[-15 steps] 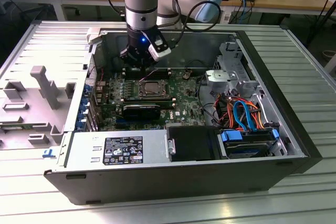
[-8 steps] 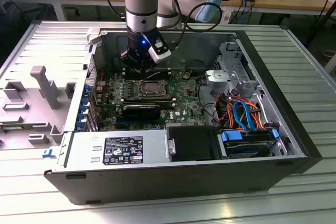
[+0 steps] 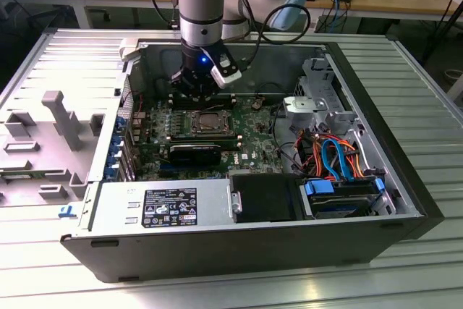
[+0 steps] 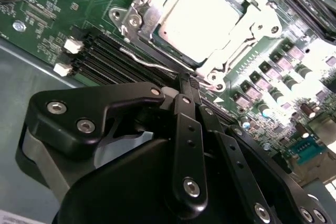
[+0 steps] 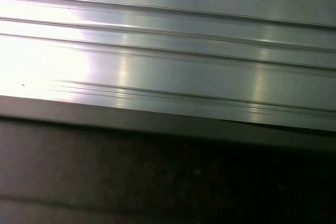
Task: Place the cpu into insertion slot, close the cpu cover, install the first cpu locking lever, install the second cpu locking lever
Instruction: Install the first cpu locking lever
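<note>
**CPU seated under its cover, gripper closed at a locking lever**

Although the socket area is washed out by glare in the second wrist view, the small flat square cpu (image 4: pixel 202 19) with its silvery-tan metal face is seen lying in the square, silver-rimmed insertion slot (image 4: pixel 137 20) on the green circuit board (image 4: pixel 58 3). The thin silvery frame-shaped cpu cover (image 4: pixel 247 22) is lowered around the chip, so that its face shows through the central cut-out. The black gripper (image 4: pixel 193 83) is held just beside the socket's edge, its slim fingers (image 4: pixel 185 85) brought together with no gap visible; whether the thin bent wire locking lever (image 4: pixel 144 60) is actually touched cannot be told. In the exterior view the gripper (image 3: pixel 205 85) is lowered into the open grey computer case (image 3: pixel 239 240) beside the socket.

The lever is judged to be stiff, springy and slippery, best pressed near its hooked free end. The chip and socket are judged fragile, so loads are best kept on the lever alone.
</note>
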Robot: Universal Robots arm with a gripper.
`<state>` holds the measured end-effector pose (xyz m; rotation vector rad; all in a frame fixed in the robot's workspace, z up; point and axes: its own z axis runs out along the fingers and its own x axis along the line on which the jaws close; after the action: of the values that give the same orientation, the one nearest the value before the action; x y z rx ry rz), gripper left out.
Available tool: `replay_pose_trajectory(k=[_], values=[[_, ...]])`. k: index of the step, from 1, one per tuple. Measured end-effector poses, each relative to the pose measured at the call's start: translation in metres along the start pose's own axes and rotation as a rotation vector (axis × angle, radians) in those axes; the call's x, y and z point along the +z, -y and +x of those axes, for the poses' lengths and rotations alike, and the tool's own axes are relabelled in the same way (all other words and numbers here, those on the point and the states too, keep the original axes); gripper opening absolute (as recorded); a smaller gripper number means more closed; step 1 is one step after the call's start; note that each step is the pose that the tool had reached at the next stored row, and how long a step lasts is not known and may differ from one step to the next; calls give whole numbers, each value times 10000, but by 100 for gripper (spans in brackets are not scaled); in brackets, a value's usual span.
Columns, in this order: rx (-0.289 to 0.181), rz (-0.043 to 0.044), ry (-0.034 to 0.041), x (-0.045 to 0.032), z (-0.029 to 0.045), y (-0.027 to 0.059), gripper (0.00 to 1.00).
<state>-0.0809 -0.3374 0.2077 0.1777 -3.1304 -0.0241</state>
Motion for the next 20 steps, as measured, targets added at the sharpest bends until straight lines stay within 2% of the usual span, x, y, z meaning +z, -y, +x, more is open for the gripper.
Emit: replay_pose_trajectory(k=[14,20], values=[[-213,3,-4,32,-197,23,11],[-276,0,-2,38,-233,26,11]])
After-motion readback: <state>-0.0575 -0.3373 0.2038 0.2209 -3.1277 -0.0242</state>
